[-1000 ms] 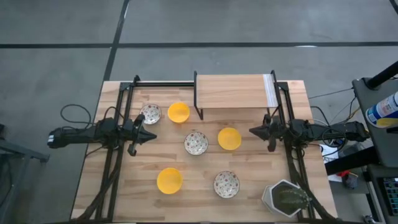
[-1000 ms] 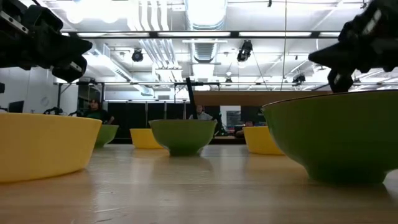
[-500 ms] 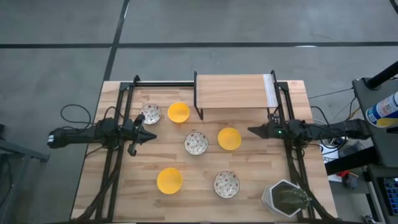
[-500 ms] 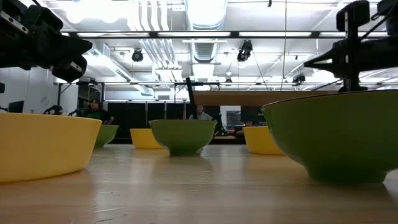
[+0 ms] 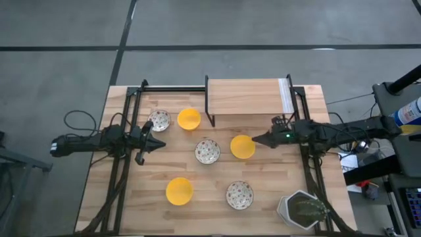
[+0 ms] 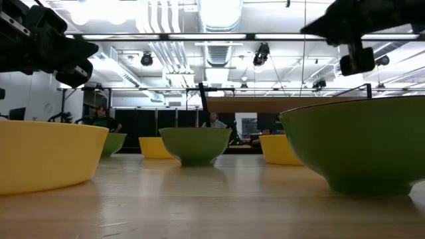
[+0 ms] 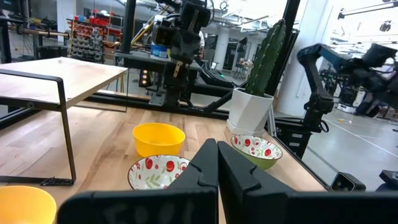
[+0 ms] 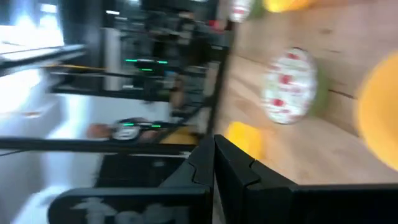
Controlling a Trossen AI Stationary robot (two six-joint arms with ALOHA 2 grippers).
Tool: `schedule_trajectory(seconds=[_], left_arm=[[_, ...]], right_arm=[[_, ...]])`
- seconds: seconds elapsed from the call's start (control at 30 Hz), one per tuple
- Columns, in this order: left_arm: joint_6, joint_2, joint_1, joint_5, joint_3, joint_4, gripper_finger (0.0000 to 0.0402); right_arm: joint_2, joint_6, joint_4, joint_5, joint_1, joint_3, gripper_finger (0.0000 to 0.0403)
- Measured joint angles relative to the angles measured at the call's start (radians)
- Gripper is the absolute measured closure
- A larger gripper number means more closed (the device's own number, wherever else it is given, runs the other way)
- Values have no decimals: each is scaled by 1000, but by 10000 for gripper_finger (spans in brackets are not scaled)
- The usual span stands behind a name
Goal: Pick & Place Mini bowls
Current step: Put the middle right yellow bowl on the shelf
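Blur hid detail in the right wrist view; right gripper [image 5: 255,139], fingers together, hovered beside an empty plain yellow mini bowl [image 5: 242,147]; left gripper [image 5: 160,144] closed too.

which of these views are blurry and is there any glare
Right wrist view: motion-smeared and rolled sideways, the speckled bowl and yellow bowl soft-edged. Low view: bright ceiling lights glare overhead, the nearest bowl looms large. Left wrist view: sharp, its shut hand crisp. High view: evenly lit, no glare on the table.

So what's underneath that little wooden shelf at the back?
Under the shelf the left wrist view shows only bare table between its metal legs. From above, the shelf top covers that spot.
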Motion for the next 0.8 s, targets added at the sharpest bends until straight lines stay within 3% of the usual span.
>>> schedule_trajectory(seconds=[0.2, 0.53, 0.8], left_arm=[[0, 0, 0, 0, 0, 0, 402], [0, 0, 0, 0, 0, 0, 402], [0, 0, 0, 0, 0, 0, 402]], right_arm=[[213, -13, -351, -85, 0, 166, 363], [454, -14, -687, -102, 0, 349, 226], [583, -63, -741, -46, -8, 377, 224]])
